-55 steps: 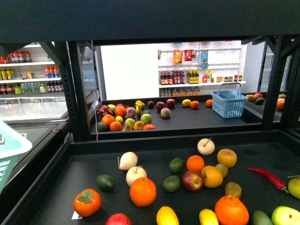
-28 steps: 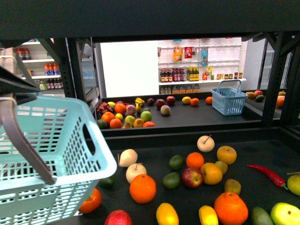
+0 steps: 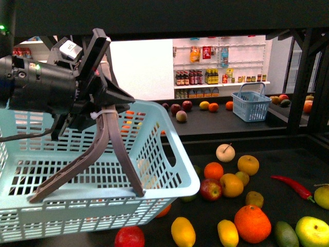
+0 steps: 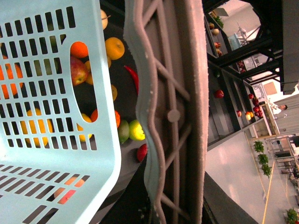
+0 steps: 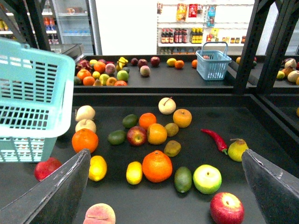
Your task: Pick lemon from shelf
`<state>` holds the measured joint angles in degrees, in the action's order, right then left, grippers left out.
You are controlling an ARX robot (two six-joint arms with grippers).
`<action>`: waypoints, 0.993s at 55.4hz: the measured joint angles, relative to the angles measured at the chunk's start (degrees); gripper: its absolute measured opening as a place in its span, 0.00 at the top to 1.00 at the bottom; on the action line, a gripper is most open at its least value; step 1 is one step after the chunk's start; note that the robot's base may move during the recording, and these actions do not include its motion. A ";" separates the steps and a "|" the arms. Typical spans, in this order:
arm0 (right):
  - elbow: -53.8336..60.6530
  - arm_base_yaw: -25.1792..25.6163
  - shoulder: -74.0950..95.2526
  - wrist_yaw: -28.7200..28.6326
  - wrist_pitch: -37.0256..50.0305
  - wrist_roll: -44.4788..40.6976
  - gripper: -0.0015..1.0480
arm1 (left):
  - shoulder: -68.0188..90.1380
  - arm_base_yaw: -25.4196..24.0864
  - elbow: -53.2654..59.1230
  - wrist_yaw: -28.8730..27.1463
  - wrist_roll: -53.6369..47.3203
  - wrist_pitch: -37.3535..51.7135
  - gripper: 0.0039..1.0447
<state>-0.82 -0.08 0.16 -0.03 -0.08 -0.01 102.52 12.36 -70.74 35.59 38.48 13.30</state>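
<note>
Clamping the top of a grey-brown handle point(image 3: 125, 159), the left gripper point(image 3: 103, 109) has its jaws closed on the bar. The pale blue basket point(image 3: 92, 206) hangs tilted from it, its open side turned toward the front camera. The left wrist view shows that handle up close and the basket's slotted wall, with fruit visible through the slots. The right gripper point(image 5: 166, 156) has its jaws wide apart with nothing between them. Its two dark fingers point(image 5: 56, 191) frame the fruit on the dark deck of the shelf point(image 5: 261, 123).

The big orange point(image 5: 157, 166) serves as the marker on that deck. The lemon point(image 5: 134, 172) (a bright yellow oval with tapered ends) lies just beside it on its left, with neither gripper on it. A second yellow oval point(image 5: 97, 167), slightly larger and more golden, lies farther left of the big orange, near the basket's lower corner. Which of the two is the truer lemon is hard to settle from these views. A red apple point(image 5: 137, 136) sits behind and left of the big orange, and a red chilli point(image 5: 215, 139) sits behind and to its right. Far behind the big orange, on a farther deck, stands a small blue basket point(image 5: 213, 64).
</note>
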 joint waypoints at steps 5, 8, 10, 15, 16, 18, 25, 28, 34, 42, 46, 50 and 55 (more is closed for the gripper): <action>0.00 0.00 0.00 0.00 0.00 0.00 0.07 | 1.25 1.05 -1.46 -0.79 0.24 0.00 0.87; 0.00 0.00 0.00 0.00 0.00 0.00 0.07 | 2.03 1.55 -2.27 -1.18 0.63 0.00 0.87; 0.00 0.00 0.00 0.00 0.00 0.00 0.07 | 2.60 1.84 -2.75 -1.46 0.83 -0.02 0.87; 0.00 0.00 0.00 0.00 0.00 0.00 0.07 | 3.74 2.47 -4.17 -1.92 1.09 -0.66 0.87; 0.00 0.00 0.00 0.00 0.00 0.00 0.07 | 3.87 2.56 -4.37 -1.99 1.16 -0.76 0.87; 0.00 0.00 0.00 0.00 0.00 0.00 0.07 | 4.02 2.67 -4.61 -1.97 1.33 -0.81 0.87; 0.00 0.00 0.00 0.00 0.00 0.00 0.07 | 4.20 3.45 -5.42 -1.99 1.97 -0.85 0.87; 0.00 0.00 0.00 0.00 0.00 0.00 0.07 | 4.20 3.69 -5.49 -2.16 1.88 -0.85 0.87; 0.00 0.00 0.00 0.00 0.00 0.00 0.07 | 4.22 4.15 -5.51 -3.04 1.68 -1.20 0.87; -0.20 -0.61 0.55 2.05 -1.07 -0.35 0.07 | 4.22 4.37 -5.51 -3.26 1.40 -1.22 0.87; -2.21 -2.86 4.37 11.08 -7.34 -0.90 0.07 | 4.22 4.39 -5.51 -3.30 0.98 -1.22 0.87; -2.60 -2.34 9.18 11.21 -7.69 -0.61 0.07 | 4.22 4.42 -5.51 -3.45 0.96 -1.22 0.87; -4.26 1.44 17.70 6.10 -3.15 1.66 0.07 | 4.22 4.42 -5.51 -3.48 0.70 -1.22 0.87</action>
<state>-5.08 1.37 17.87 6.07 -3.22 1.65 106.74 16.78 -76.25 32.12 39.18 12.08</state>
